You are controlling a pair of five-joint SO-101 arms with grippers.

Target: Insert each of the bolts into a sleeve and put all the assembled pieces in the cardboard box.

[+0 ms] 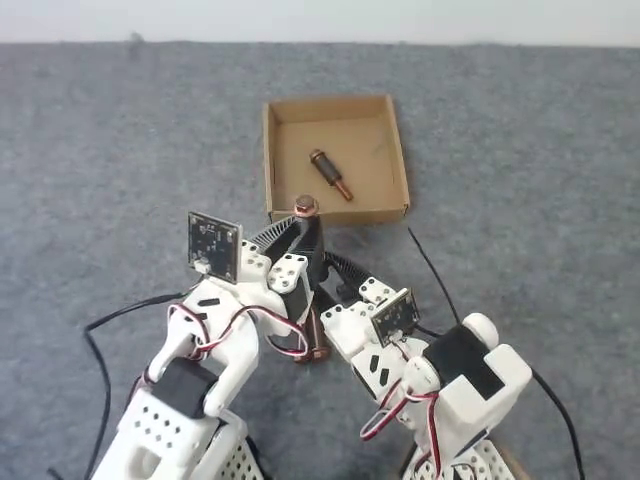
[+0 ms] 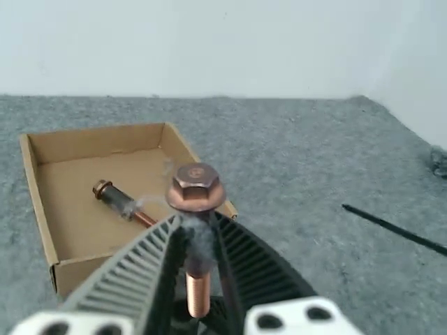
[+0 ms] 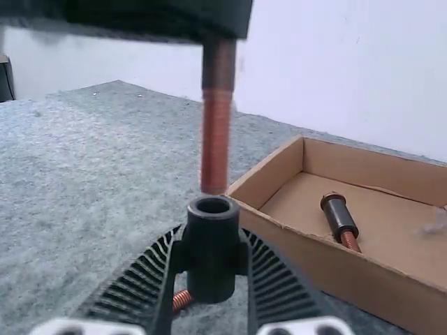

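Right wrist view: the right gripper [image 3: 211, 262] has its jaws squeezed on a dark sleeve [image 3: 211, 237]. The sleeve stands up between them with its hole facing up. Just above that hole hangs the tip of a copper bolt [image 3: 216, 118]. The left gripper [image 2: 197, 241] pinches the bolt's stem, and the bolt's head pokes out above its jaws. The tip looks nearly lined up but is not in yet.

Past both sets of jaws sits the cardboard box [image 3: 328, 272], with one finished piece [image 3: 339, 218] lying inside.

I think the bolt could come down a little crooked. Then its tip would bump the sleeve's rim. That push could tip the sleeve in the jaws, or make the bolt slide in its grip.
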